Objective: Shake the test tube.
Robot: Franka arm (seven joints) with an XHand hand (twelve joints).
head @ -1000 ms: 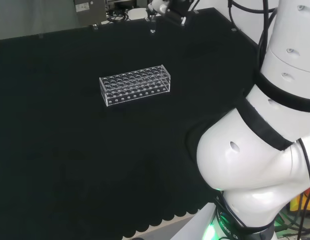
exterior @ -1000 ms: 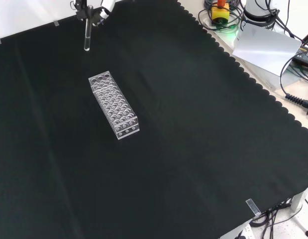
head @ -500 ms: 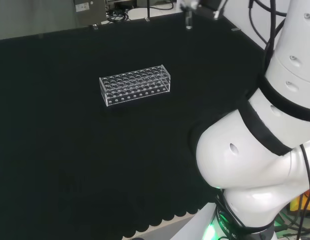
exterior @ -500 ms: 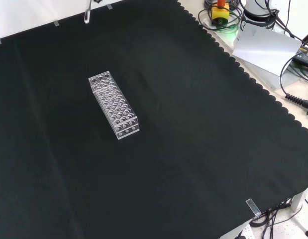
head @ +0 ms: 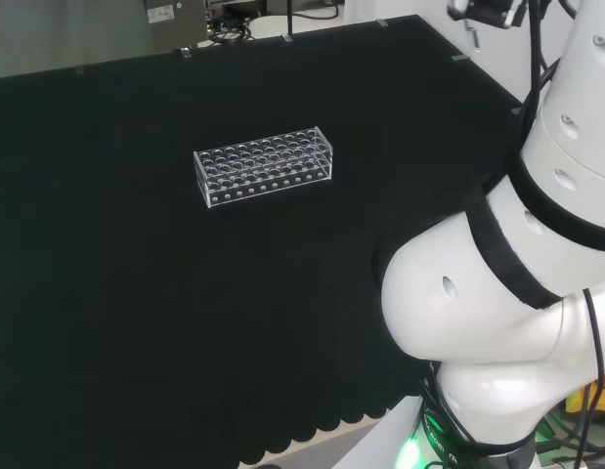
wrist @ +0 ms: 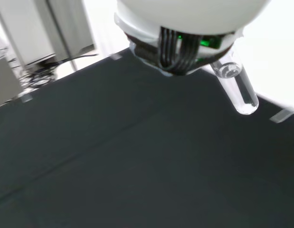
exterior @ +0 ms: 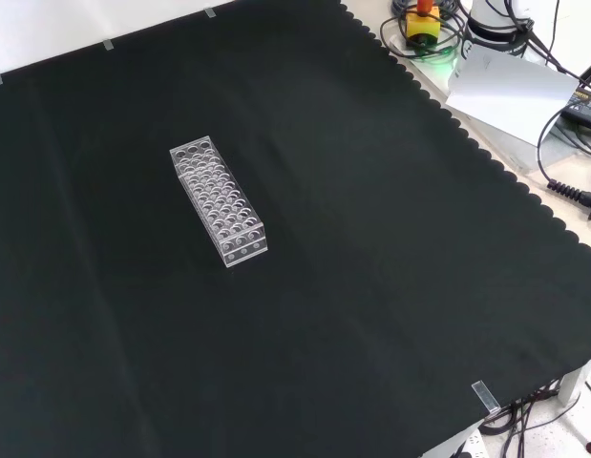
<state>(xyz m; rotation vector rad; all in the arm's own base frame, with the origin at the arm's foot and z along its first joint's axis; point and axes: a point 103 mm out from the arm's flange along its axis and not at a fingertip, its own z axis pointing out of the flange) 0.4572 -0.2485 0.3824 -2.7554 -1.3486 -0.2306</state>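
In the head view the black and white hand (head: 486,10) is high at the top edge, beside the arm's upper link, well to the right of the rack. A thin clear test tube (head: 475,39) hangs from it, pinched at its top. The wrist view has the same test tube (wrist: 238,91) close up, slanting out over the black cloth; I cannot tell whether anything is in it. The clear plastic tube rack (head: 265,164) with several rows of holes stands alone on the cloth, and in the front view the rack (exterior: 219,202) sits left of centre.
The arm's white links (head: 497,293) take up the head view's right side. Beyond the cloth's scalloped edge in the front view lie a grey sheet (exterior: 510,91), a yellow button box (exterior: 424,24) and cables. In the wrist view the cloth's edge is behind the tube.
The hand with the tube has swung right across the head view's top, from above the rack's far side to beside the arm, and has left the front view. The rack has not moved.
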